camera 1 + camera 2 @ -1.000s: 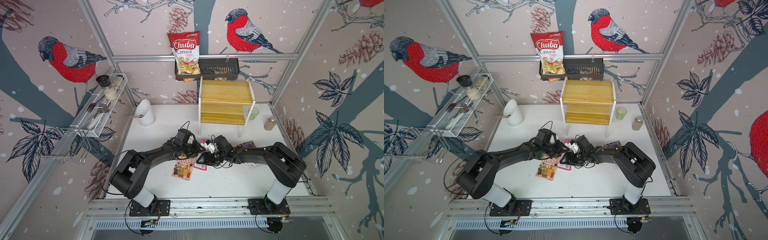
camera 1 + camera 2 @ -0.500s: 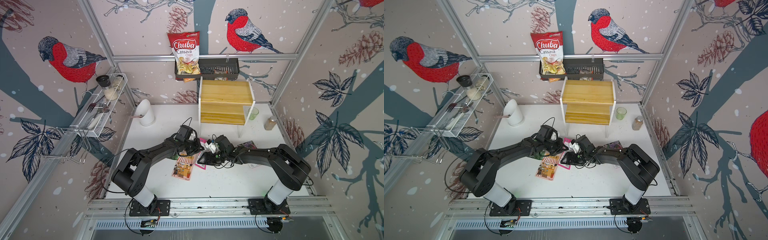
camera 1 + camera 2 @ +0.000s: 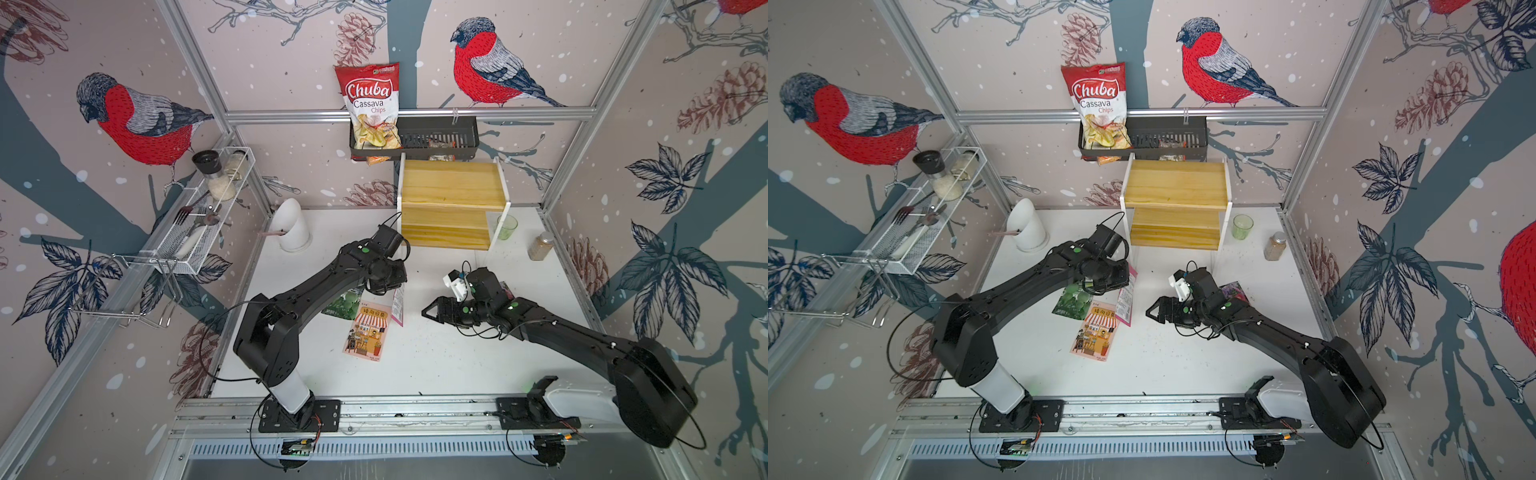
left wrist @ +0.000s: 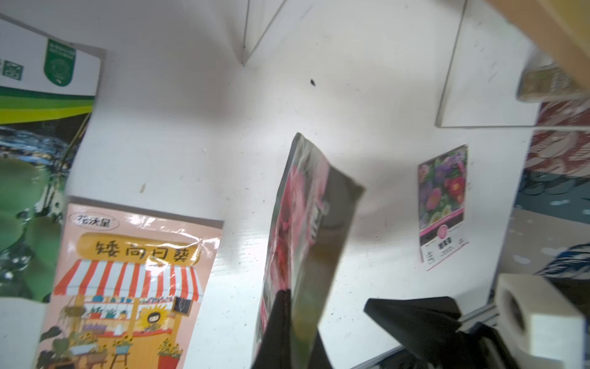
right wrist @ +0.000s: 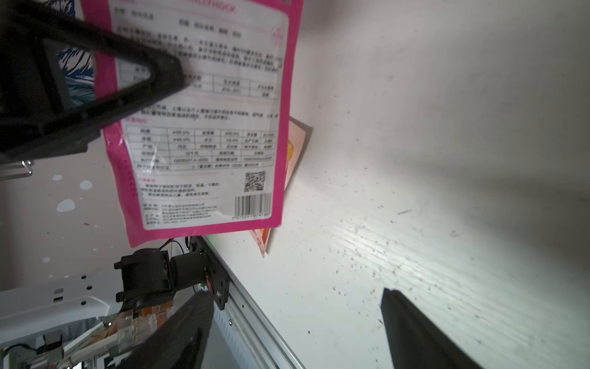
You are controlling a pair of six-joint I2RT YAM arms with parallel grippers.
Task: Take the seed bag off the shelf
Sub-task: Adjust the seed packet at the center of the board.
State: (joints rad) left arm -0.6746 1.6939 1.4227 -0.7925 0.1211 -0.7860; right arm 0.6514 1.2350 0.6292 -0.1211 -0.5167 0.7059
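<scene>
**A:** So, L gripper [image 4: 297,329], what's its state?

**B:** Clamped tight on the pink seed bag [image 3: 1126,297], pinching it by the upper end. The bag hangs edge-down, printed back w/ barcode turned toward the R arm.

**A:** And the bag vs the shelf [image 3: 451,187]?

**B:** Off it. The bag's in the air over the middle of the tabletop [image 3: 436,365], out in front of the shelf's left panel. The shelf itself stands at the tabletop's back edge.

**A:** Is the bag touching anything below?

**B:** Its lower end sits over the top corner of the orange shop-front packet [image 3: 365,332]. Contact or a gap, can't tell.

**A:** R gripper [image 3: 1152,312]?

**B:** Jaws spread wide, nothing btwn them. The tips point at the bag but are clearly apart from it.

**A:** Other stuff?

**B:** A green leaf packet [image 3: 347,303] lies flat under the L wrist, just beside the orange one. A purple-flower packet [image 4: 442,204] lies flat toward the right edge, partly under the R wrist in both top views. A green cup [image 3: 507,226] is beside the shelf's right panel, and a spice jar [image 3: 540,246] is near the back right corner.
</scene>
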